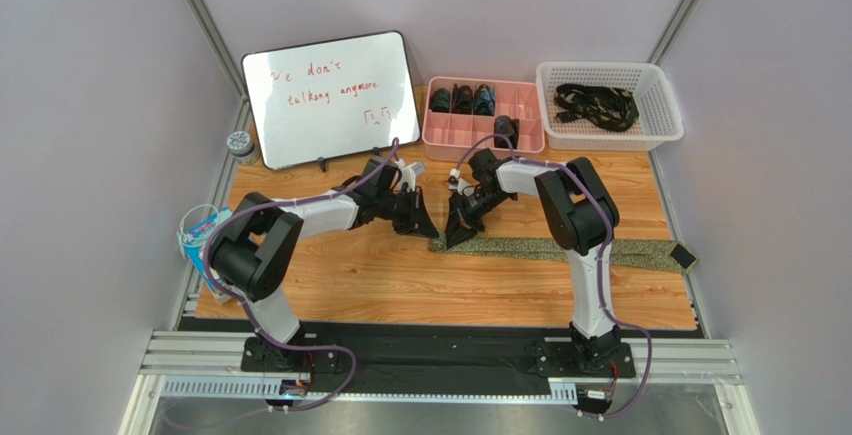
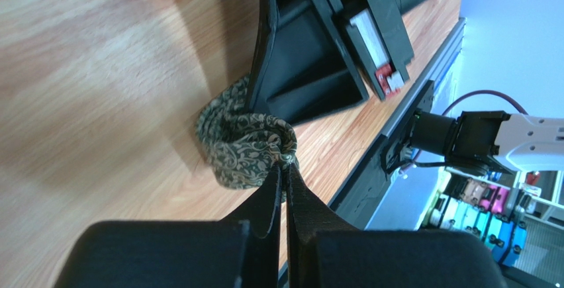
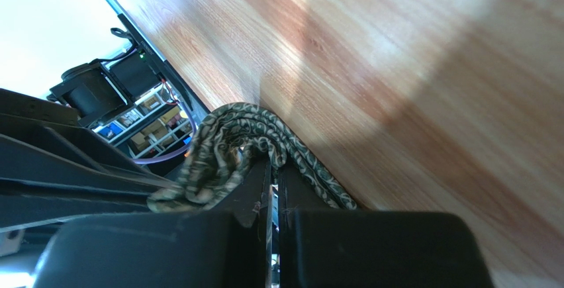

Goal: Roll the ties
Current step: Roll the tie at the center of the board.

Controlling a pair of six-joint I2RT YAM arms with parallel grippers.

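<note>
An olive-green tie (image 1: 560,249) with a pale swirl pattern lies across the wooden table, its black end (image 1: 684,255) at the right. Its left end is wound into a small loose roll (image 2: 243,147) standing between my two grippers. My left gripper (image 2: 286,166) is shut, its tips pinching the outer fold of that roll; from above it sits at the roll's left (image 1: 424,225). My right gripper (image 3: 273,162) is shut on the layers of the tie (image 3: 228,136) from the opposite side, just right of the roll (image 1: 456,233). The roll's core is hidden by the fingers.
A whiteboard (image 1: 330,95) leans at the back left, with a small jar (image 1: 240,143) beside it. A pink compartment tray (image 1: 470,144) holds dark rolled ties. A white basket (image 1: 610,139) at the back right contains black patterned ties (image 1: 597,103).
</note>
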